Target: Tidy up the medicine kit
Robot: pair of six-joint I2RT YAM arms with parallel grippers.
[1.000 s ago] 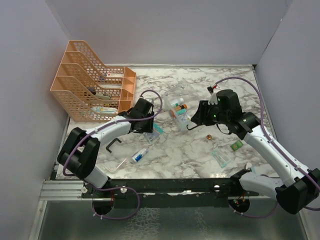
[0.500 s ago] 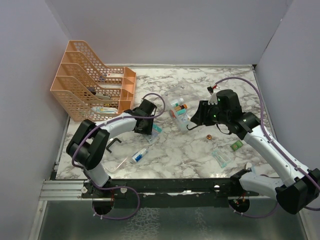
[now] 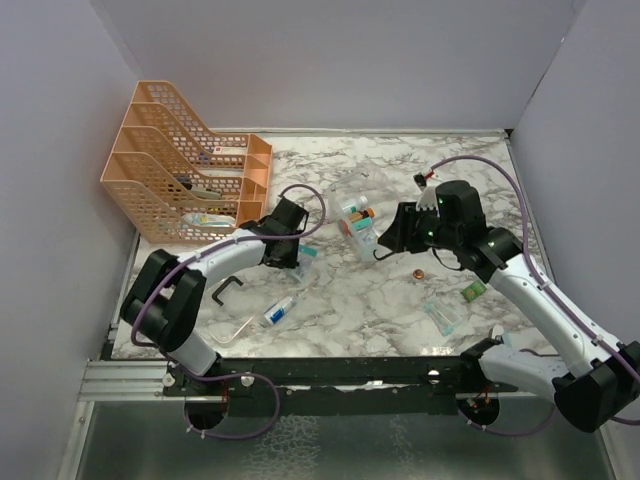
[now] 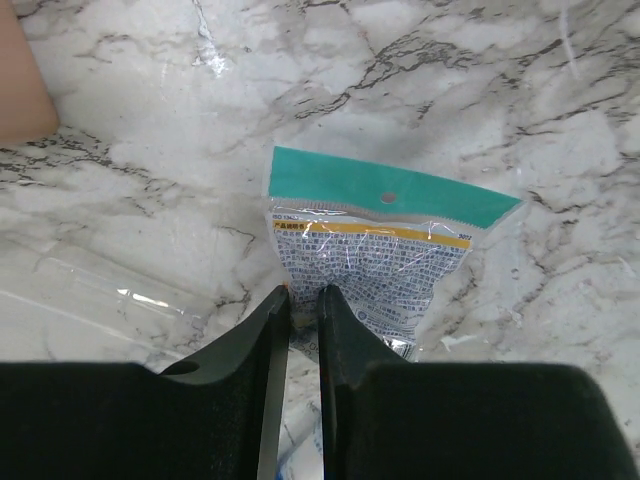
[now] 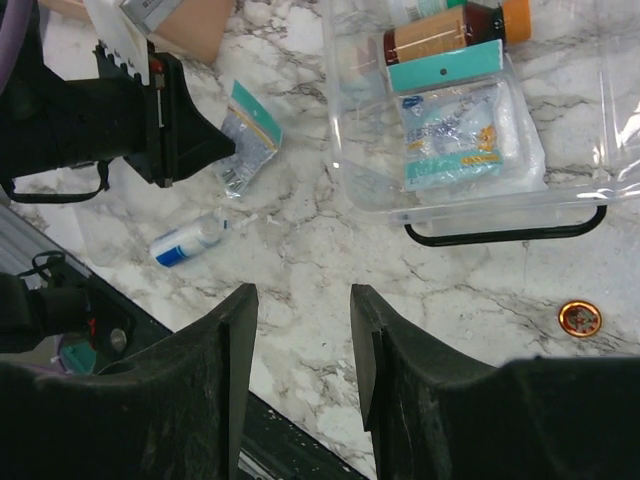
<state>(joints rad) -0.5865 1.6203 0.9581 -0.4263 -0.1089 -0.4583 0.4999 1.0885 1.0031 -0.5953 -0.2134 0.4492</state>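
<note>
The left gripper [image 4: 304,292] pinches its jaws narrow on the near edge of a teal-topped sachet [image 4: 380,250] lying on the counter [image 4: 150,120], so picking it up looks like the step in hand. The medicine kit [image 5: 470,205] sits mid-counter, just ahead of the right gripper [image 5: 300,290], whose jaws stand half-wide and empty. Next, the sachet needs a lift and a carry across into the kit.

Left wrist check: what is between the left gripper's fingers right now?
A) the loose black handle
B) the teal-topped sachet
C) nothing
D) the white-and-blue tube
B: the left gripper has its fingertips pinched on the near edge of the teal-topped sachet, which lies on the marble table.
</note>
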